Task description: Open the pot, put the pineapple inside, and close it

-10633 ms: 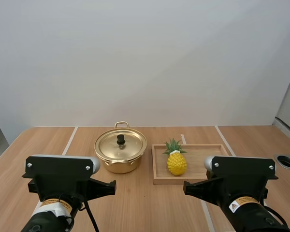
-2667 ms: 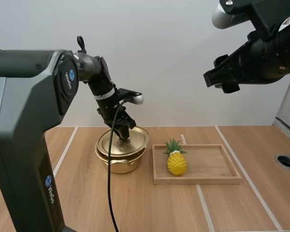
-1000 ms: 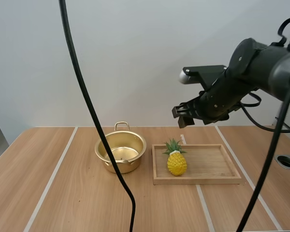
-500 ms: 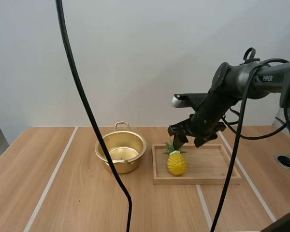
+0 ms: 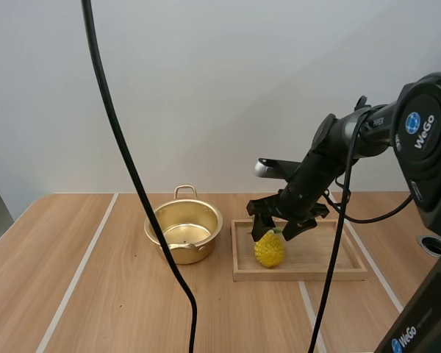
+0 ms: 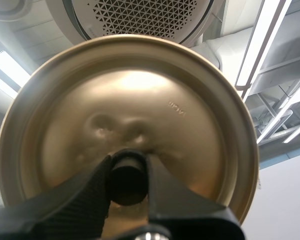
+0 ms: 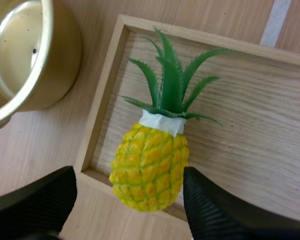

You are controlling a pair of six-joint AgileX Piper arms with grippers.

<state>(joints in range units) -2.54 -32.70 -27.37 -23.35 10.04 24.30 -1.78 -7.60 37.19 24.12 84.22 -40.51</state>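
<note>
- The right gripper (image 5: pixel 275 229) is wide open and holds nothing. It hangs low over the pineapple (image 5: pixel 269 250), one finger on each side of the fruit.
- In the right wrist view the two black fingers (image 7: pixel 37 200) stand well apart with the pineapple (image 7: pixel 150 170) between them. Whether they touch it cannot be told.
- The pineapple lies on its side in the tray (image 5: pixel 331 266), at the end nearest the pot (image 5: pixel 184 234). Its yellow body rests against the tray's near rim and its green leaves point toward the far rim.
- The tray (image 7: pixel 240 125) sits on the table (image 5: pixel 95 294), just beside the pot and to its right.
- The pot (image 7: pixel 65 70) is uncovered and empty, its gold inside bare.
- The left gripper (image 6: pixel 127 175) is closed on the black knob (image 6: pixel 126 174) of the lid (image 6: pixel 180 125), pinching it between its tips.
- The lid is held up off the pot, its round gold face turned to the left wrist camera.
</note>
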